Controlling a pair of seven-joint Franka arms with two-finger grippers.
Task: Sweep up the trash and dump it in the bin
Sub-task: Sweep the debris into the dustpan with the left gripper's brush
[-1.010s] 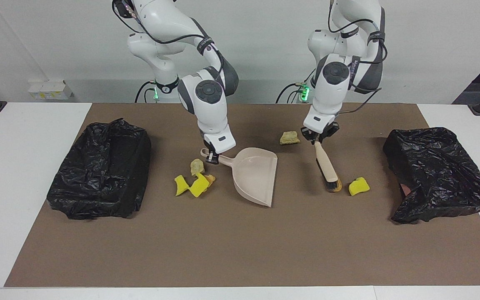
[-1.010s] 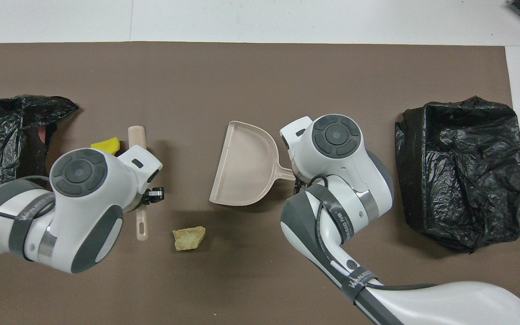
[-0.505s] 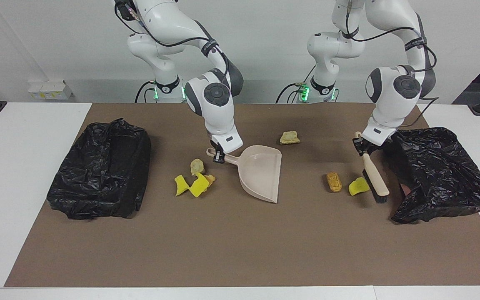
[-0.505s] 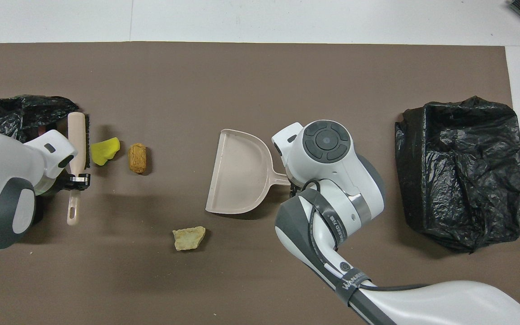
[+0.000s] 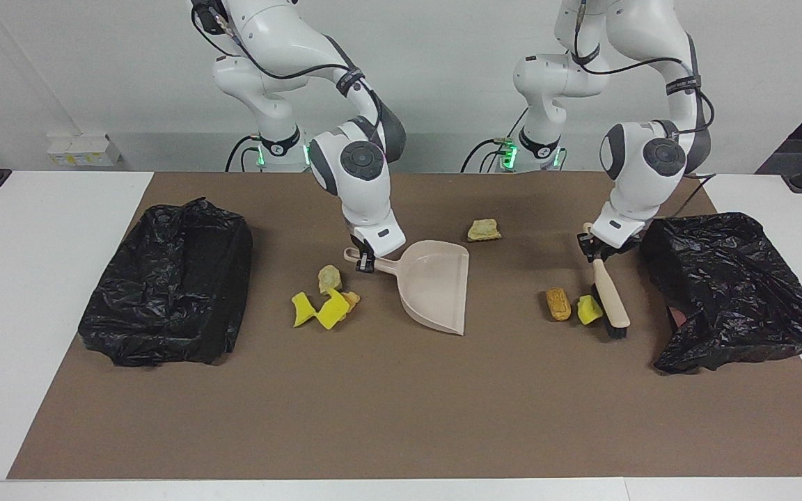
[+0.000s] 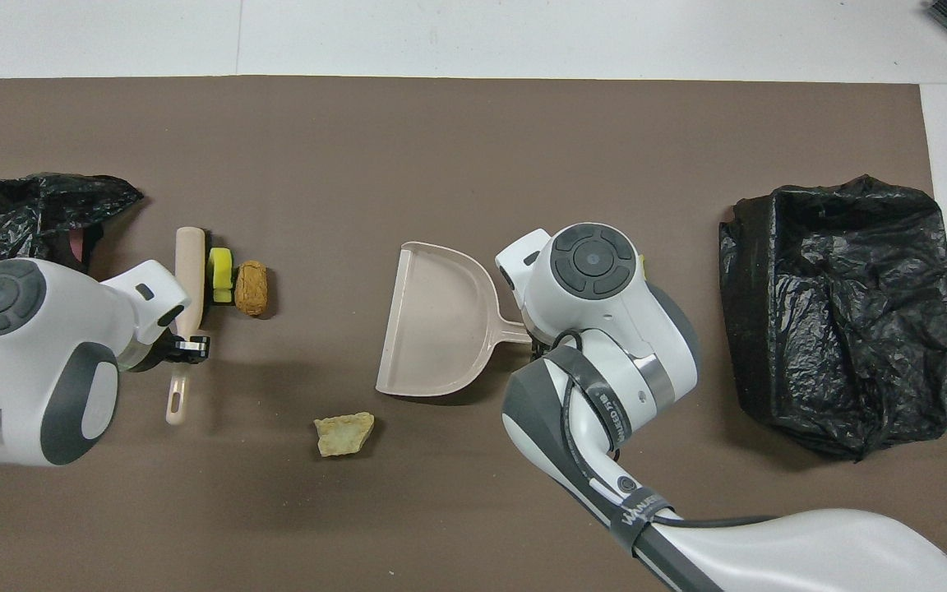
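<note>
Left end effector (image 5: 592, 245) clenched on brush (image 5: 610, 292) handle, bristles down against yellow scrap (image 5: 588, 309) and brown lump (image 5: 557, 304), lined up toward dustpan (image 5: 436, 285). Right end effector (image 5: 366, 261) grips dustpan handle, mouth facing them. More trash (image 5: 324, 299) beside dustpan; tan lump (image 5: 483, 229) nearer robots.

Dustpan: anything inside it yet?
Nothing. The dustpan, held by the right gripper, shows a bare tray in both views. The scraps lie on the mat beside its handle; the right arm hides them from overhead.
</note>
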